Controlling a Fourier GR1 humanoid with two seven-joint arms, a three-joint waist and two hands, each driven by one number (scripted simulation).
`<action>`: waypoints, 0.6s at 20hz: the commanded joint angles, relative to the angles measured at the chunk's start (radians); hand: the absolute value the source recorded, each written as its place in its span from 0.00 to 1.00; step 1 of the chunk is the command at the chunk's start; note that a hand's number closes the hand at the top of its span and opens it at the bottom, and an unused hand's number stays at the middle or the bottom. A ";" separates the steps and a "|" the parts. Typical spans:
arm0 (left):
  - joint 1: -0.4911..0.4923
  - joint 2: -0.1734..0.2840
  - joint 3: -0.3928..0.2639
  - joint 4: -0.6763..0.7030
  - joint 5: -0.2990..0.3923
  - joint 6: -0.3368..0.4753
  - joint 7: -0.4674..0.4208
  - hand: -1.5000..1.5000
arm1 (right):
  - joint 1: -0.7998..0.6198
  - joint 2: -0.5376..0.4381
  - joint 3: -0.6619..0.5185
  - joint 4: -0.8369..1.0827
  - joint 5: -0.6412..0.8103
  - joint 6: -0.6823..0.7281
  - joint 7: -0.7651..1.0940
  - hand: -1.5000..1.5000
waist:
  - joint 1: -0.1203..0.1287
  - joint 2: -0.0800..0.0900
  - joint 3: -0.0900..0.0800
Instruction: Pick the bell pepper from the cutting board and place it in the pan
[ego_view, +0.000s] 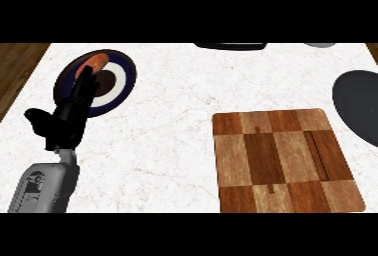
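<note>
The left hand (66, 117) stands with straight, open fingers (87, 82) over a dark plate (122, 82) (orange-red object (94, 62) on it). The cutting board (284, 160) lies bare on the counter (162, 150); a dark pan (358, 102) sits right — partly cut off

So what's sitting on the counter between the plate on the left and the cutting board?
Nothing: in the head view, only bare white counter lies between the plate and the cutting board.

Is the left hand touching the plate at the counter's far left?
Cannot tell. In the head view the left hand overlaps the plate, its straight fingers hiding any contact or gap.
</note>
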 joint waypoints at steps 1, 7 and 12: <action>-0.024 0.004 -0.006 0.022 -0.007 -0.011 -0.009 0.50 | -0.109 -0.011 0.010 0.221 0.059 -0.107 -0.049 1.00 | 0.020 0.009 0.001; -0.048 -0.001 -0.004 0.018 -0.001 -0.010 0.001 0.50 | -0.173 -0.005 -0.003 0.389 0.074 -0.180 -0.118 1.00 | 0.033 0.018 0.004; -0.059 0.012 0.005 0.004 0.010 -0.019 0.012 0.50 | -0.174 -0.035 0.000 0.533 0.050 0.082 -0.090 0.00 | 0.040 0.019 0.005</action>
